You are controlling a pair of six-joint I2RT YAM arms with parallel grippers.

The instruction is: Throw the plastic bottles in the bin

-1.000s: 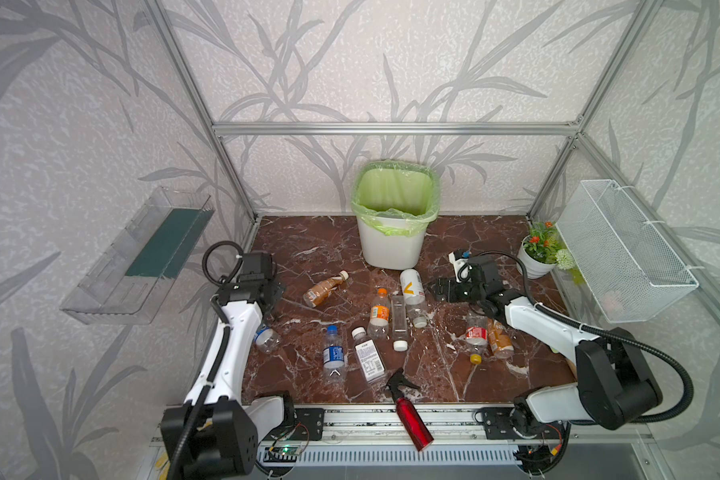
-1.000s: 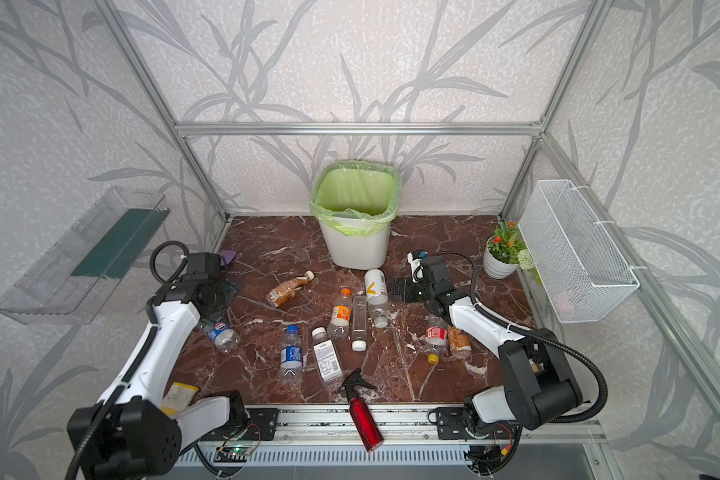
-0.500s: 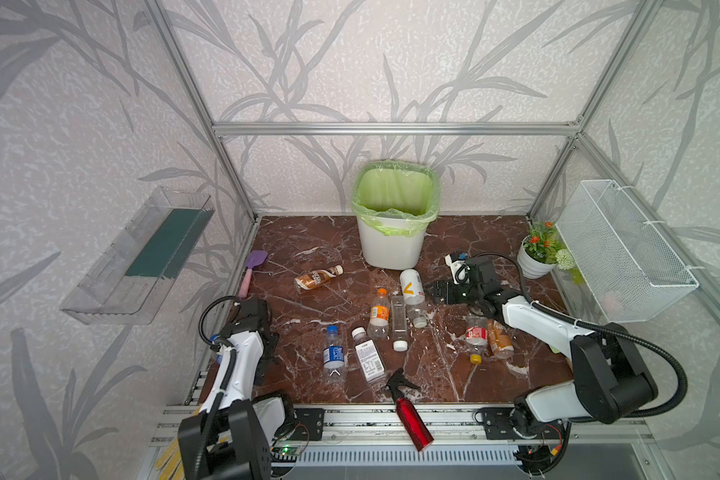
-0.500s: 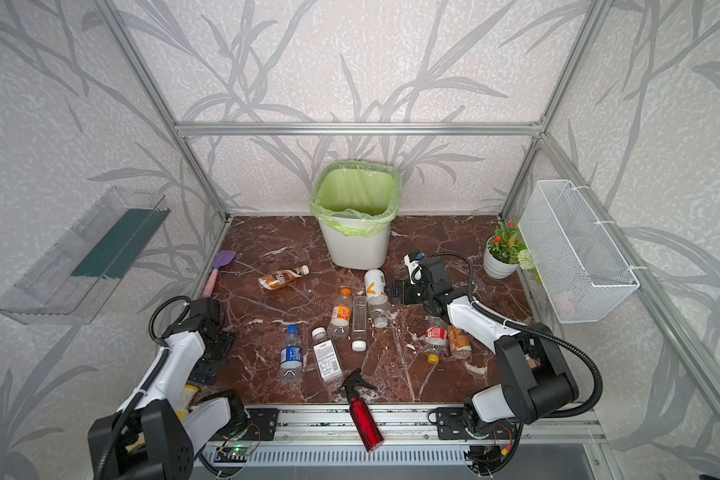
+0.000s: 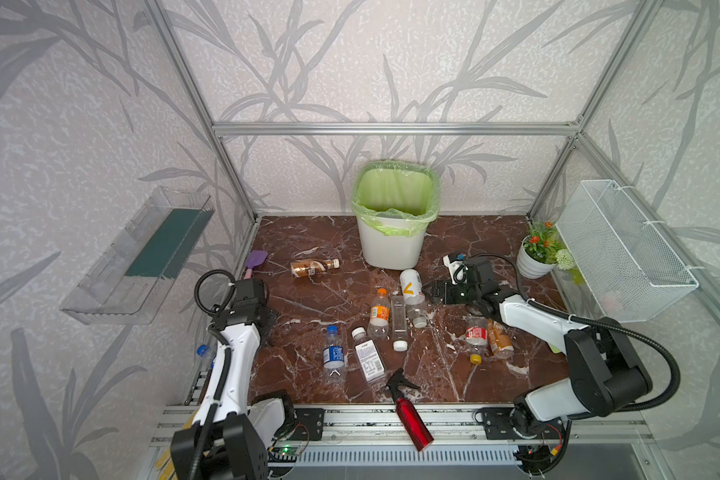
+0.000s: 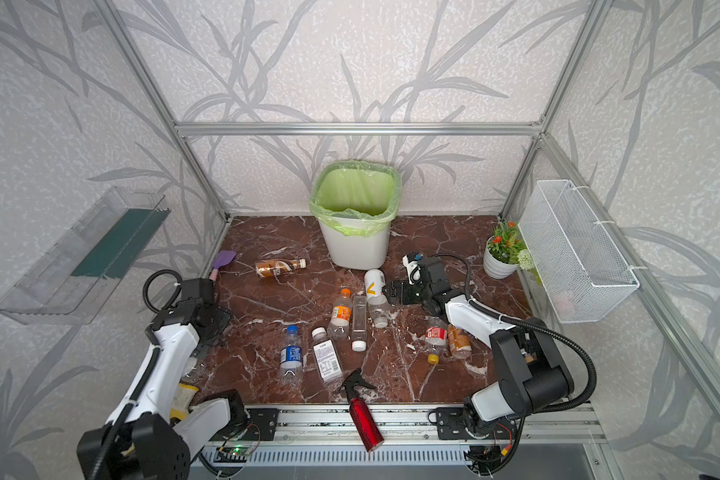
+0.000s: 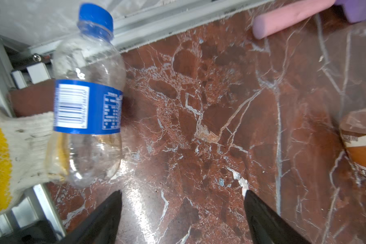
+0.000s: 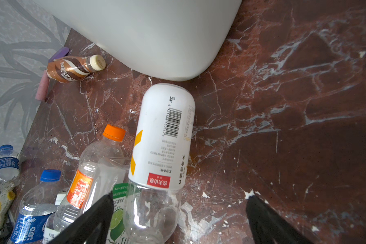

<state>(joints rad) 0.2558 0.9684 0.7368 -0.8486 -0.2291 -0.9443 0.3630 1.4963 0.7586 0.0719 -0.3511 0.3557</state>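
The bin point(image 5: 391, 249) point(image 6: 354, 249), white with a green bag, stands at the back middle. Several plastic bottles lie on the marble floor. A coffee bottle point(image 5: 312, 267) point(image 8: 72, 68) lies at the back left. My right gripper point(image 5: 433, 291) point(image 8: 180, 195) is open around the clear end of a white-labelled bottle point(image 5: 410, 289) point(image 8: 165, 135), with an orange-capped bottle point(image 5: 379, 313) beside it. My left gripper point(image 6: 213, 328) point(image 7: 182, 191) hangs open over bare floor. Beside it, an empty glove lies by a blue-capped bottle point(image 7: 87, 101) at the left edge.
A red spray bottle point(image 5: 408, 411) lies across the front rail. A flower pot point(image 5: 535, 266) and a wire basket point(image 5: 624, 249) are at the right. A purple spatula point(image 5: 254, 262) lies at the back left, under a clear wall shelf point(image 5: 142, 253).
My left arm drew back from the coffee bottle to the front left, then came forward again. The coffee bottle shifted toward the back. The right arm has hardly moved.
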